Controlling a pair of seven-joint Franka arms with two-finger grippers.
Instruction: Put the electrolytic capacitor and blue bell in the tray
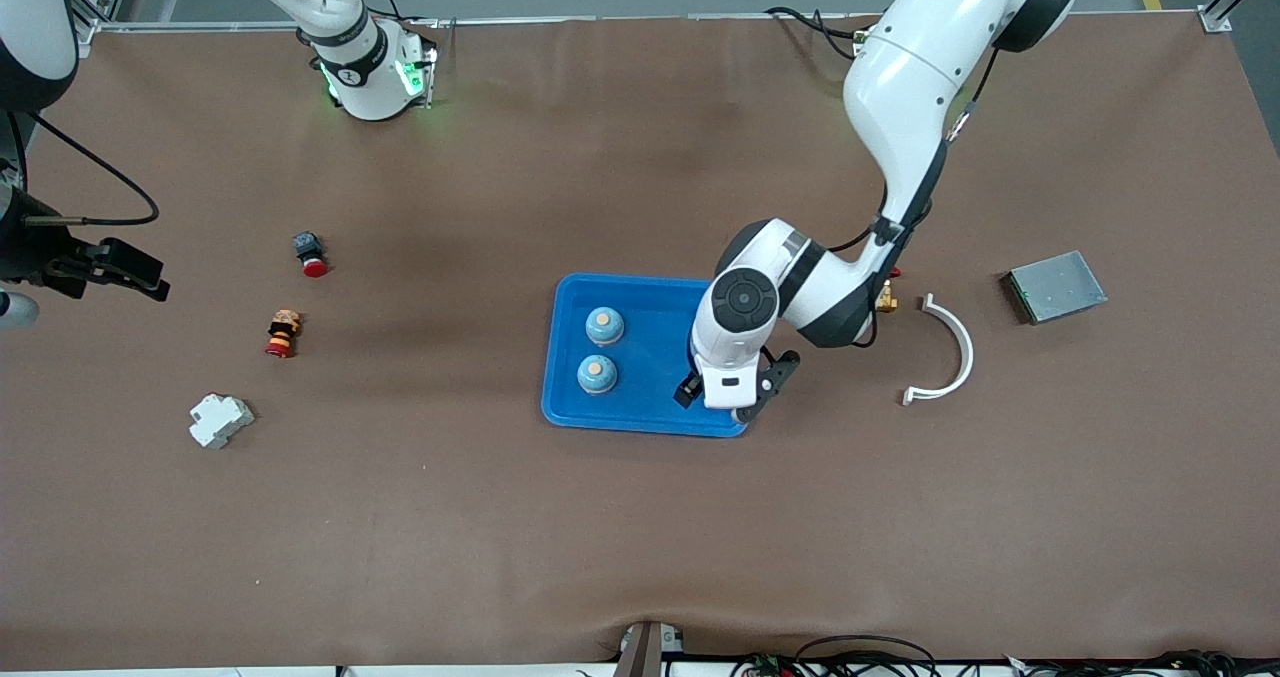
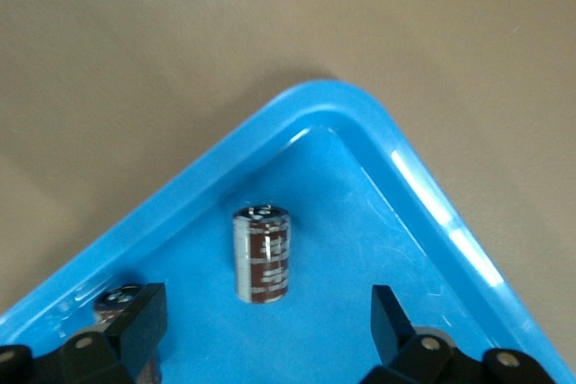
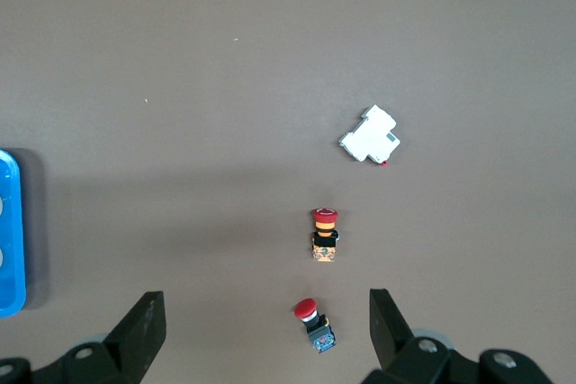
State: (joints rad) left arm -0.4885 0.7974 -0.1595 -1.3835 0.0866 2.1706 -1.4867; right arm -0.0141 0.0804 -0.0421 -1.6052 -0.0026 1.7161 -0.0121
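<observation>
The bright-blue tray point(image 1: 655, 302) lies mid-table. Two blue bells point(image 1: 604, 326) point(image 1: 596, 374) stand in it, toward the right arm's end. My left gripper point(image 1: 730, 402) hangs open over the tray's corner nearest the front camera, at the left arm's end. In the left wrist view the dark-brown and silver electrolytic capacitor point(image 2: 262, 254) rests on the tray floor point(image 2: 360, 222) near that corner, just ahead of the open left gripper point(image 2: 262, 330) and untouched. A second small cylinder point(image 2: 115, 298) peeks from beside one finger. My right gripper point(image 1: 140, 272) point(image 3: 265, 330) waits open and empty over the table's right-arm end.
A red push button point(image 1: 311, 254) point(image 3: 315, 324), a red-and-yellow button point(image 1: 283, 334) point(image 3: 324, 236) and a white breaker point(image 1: 220, 421) point(image 3: 370, 135) lie toward the right arm's end. A white curved piece point(image 1: 961, 334), a small brass part point(image 1: 886, 302) and a grey metal box point(image 1: 1056, 286) lie toward the left arm's end.
</observation>
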